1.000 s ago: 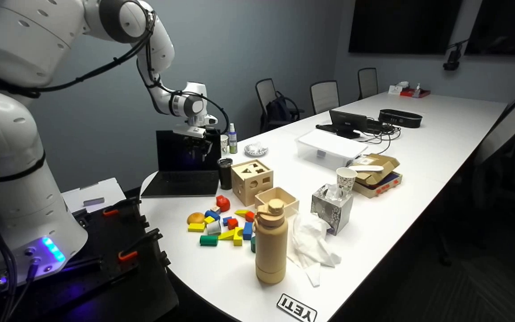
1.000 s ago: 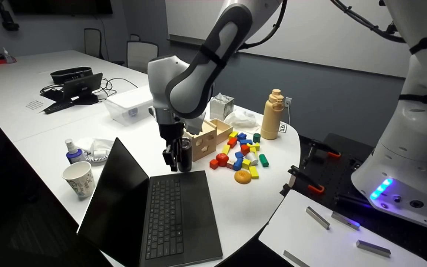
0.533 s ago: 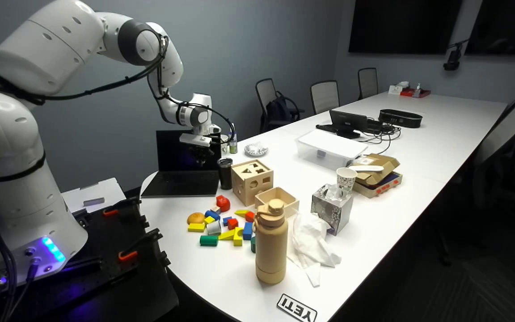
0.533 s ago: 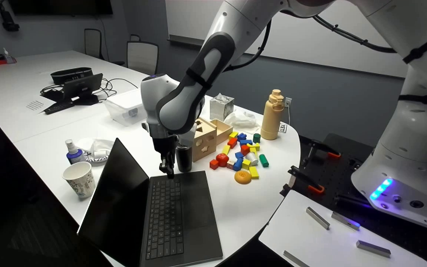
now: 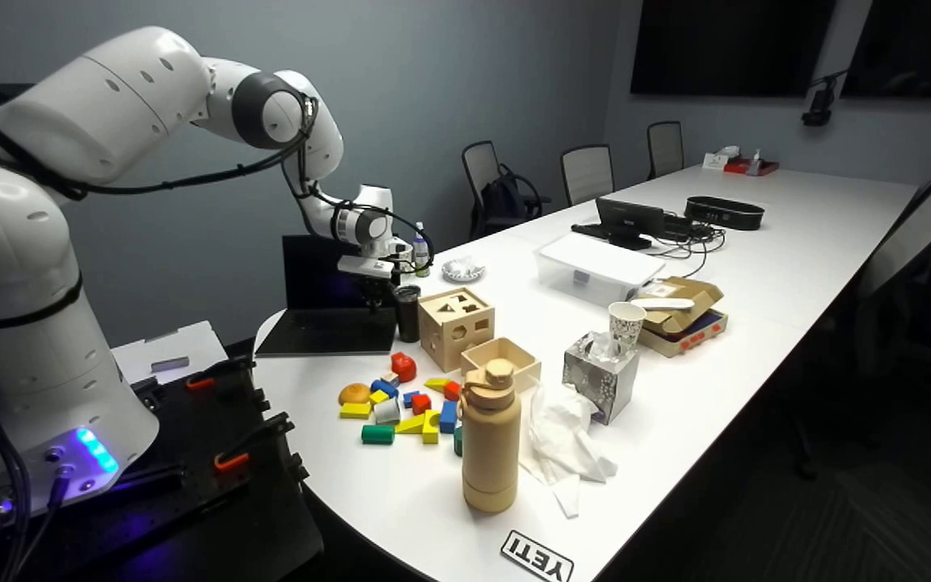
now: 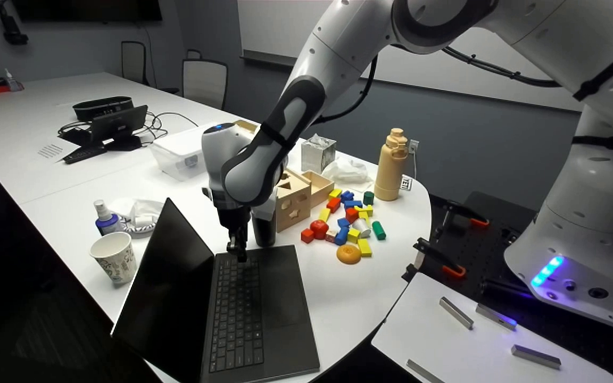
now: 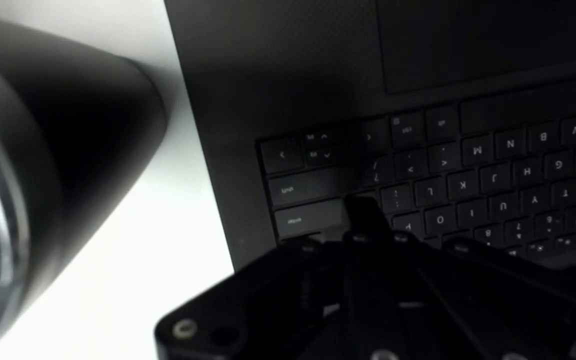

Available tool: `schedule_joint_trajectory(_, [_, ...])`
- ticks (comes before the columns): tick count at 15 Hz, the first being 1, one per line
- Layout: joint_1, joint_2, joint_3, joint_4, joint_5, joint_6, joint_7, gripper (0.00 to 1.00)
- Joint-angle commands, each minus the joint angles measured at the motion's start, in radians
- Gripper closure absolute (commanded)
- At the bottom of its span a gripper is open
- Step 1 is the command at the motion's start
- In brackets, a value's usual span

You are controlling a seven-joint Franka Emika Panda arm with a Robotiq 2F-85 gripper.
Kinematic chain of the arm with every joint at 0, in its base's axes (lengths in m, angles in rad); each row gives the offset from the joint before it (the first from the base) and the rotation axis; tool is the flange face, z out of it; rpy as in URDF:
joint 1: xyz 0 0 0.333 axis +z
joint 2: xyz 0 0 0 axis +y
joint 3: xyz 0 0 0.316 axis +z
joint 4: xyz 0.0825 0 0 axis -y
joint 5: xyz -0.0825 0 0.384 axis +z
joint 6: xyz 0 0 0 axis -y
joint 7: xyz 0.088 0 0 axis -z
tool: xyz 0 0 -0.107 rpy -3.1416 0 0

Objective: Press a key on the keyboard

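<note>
Wrist view puts the Robotiq gripper at the lower middle of the frame, its jaws clenched together into one narrow dark tip with nothing that I can see held between them. Beneath it is the keyboard, running from the centre to the right edge there; in an exterior view it sits at the lower middle, built into the open black laptop. The tip is beside the enter key, and whether it touches a keycap I cannot make out. As I judge it, the press itself is at hand: I'd settle the tip squarely over a single key, go straight down slowly, stop once the key gives and lift straight up, since a tip astride two keys could push both. The black tumbler at the left of the wrist frame is near enough that I'd avoid a sideways swing. As for writing, the key legends stand upside down in the wrist view: enter, shift, alt, and letters such as L, K, J, H, M and N. YETI, also inverted, is on a flat label at the bottom of an exterior view.
</note>
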Motion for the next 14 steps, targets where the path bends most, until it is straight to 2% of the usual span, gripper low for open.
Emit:
schedule_joint_trajectory(1, [0.029,0.051,-0.021,0.074,-0.024,-0.026,-0.003,1.0])
schedule_joint_trajectory(8, [0.052,0.106,-0.031,0.128,-0.042,-0.031,-0.002,1.0])
schedule_joint_trajectory(14, [0.065,0.099,-0.041,0.131,-0.055,-0.041,0.002,1.0])
